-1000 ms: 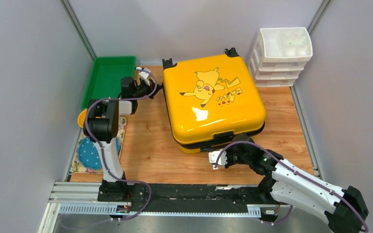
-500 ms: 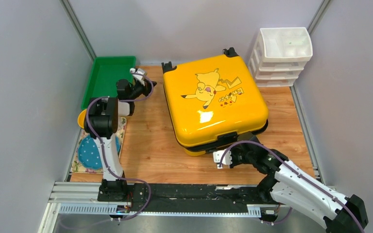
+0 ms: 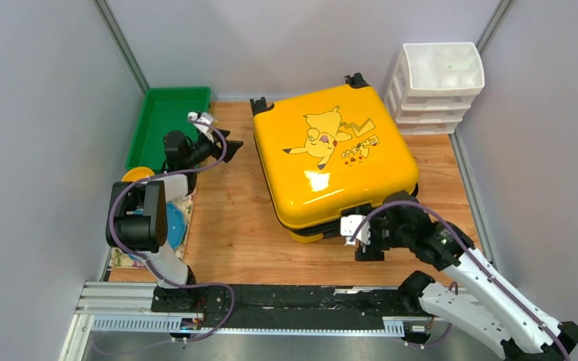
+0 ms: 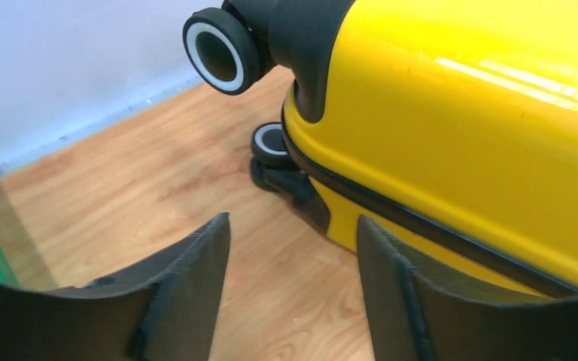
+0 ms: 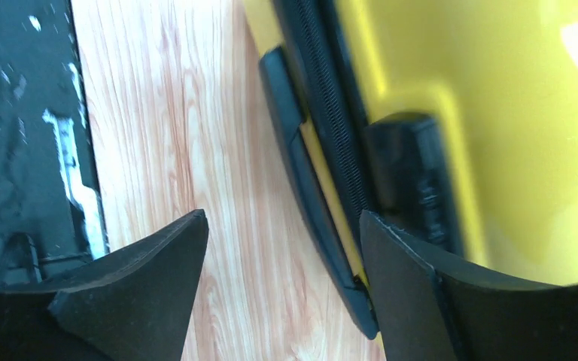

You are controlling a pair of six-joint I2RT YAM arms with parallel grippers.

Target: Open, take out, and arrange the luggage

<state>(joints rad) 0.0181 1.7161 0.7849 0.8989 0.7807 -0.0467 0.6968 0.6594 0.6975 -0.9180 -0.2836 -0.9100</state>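
Grey walls enclose a wooden table [image 3: 233, 233], at whose middle the yellow suitcase [image 3: 331, 162] is laid flat, lid up. A white drawer unit [image 3: 436, 86] is set just beyond the suitcase's far right corner, and a green tray [image 3: 165, 120] off its far left. Trouble is judged likely if the lid is pried from one side only: the glossy shell could slip from the fingers, or the whole suitcase could be shoved across the wood. The left gripper [image 4: 293, 226] is held parted and empty near the suitcase's far left wheel [image 4: 222, 39]. The right gripper [image 5: 282, 218] is spread wide, empty, just beside the black handle [image 5: 410, 177] on the near edge.
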